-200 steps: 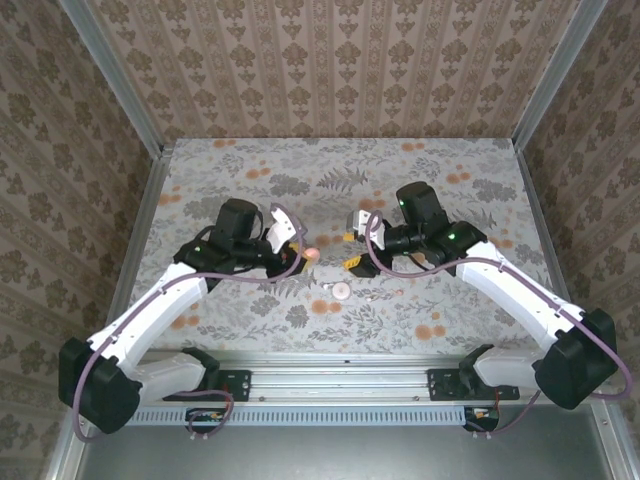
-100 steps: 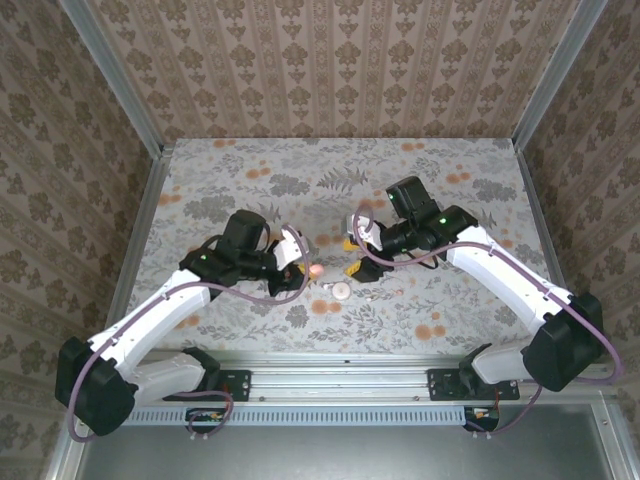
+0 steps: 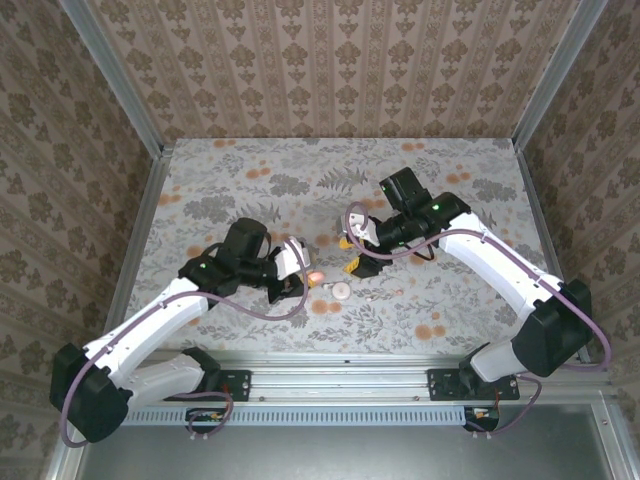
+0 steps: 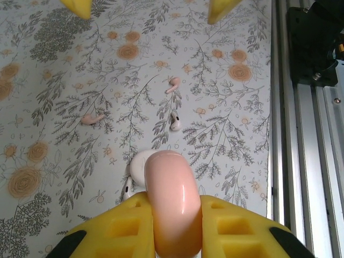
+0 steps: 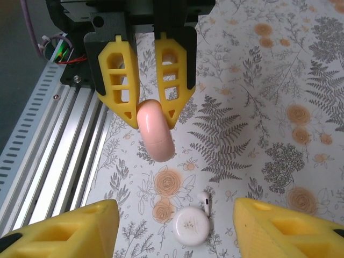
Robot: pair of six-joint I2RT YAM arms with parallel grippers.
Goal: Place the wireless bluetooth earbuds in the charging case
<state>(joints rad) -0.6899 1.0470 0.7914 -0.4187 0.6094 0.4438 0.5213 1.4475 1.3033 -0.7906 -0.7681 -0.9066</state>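
Now my left claw (image 5: pixel 152 121) is clamped on the charging case (image 4: pixel 171 199), a salmon-pink puck held on edge between the two yellow fingers, with its rounded rim sticking out past the fingertips above the flowered bench (image 3: pixel 460 300). Just beyond that rim a round white disc (image 5: pixel 191 227) lies flat on the bench, with a white earbud (image 5: pixel 205 201) right beside it. Farther out in the left wrist view lie another white earbud (image 4: pixel 175 121) and two pink earbuds (image 4: pixel 172 84), all loose on the bench and well apart from the case. My right claw (image 3: pixel 350 253) hangs spread wide with nothing between its fingers, facing the left claw, the white disc lying between the two. Compared with a second ago, my left claw has carried the case toward the near edge of the bench, so that it now sits just beside the white disc, while the right claw's tips have kept roughly their place and the arm behind them has swung round.
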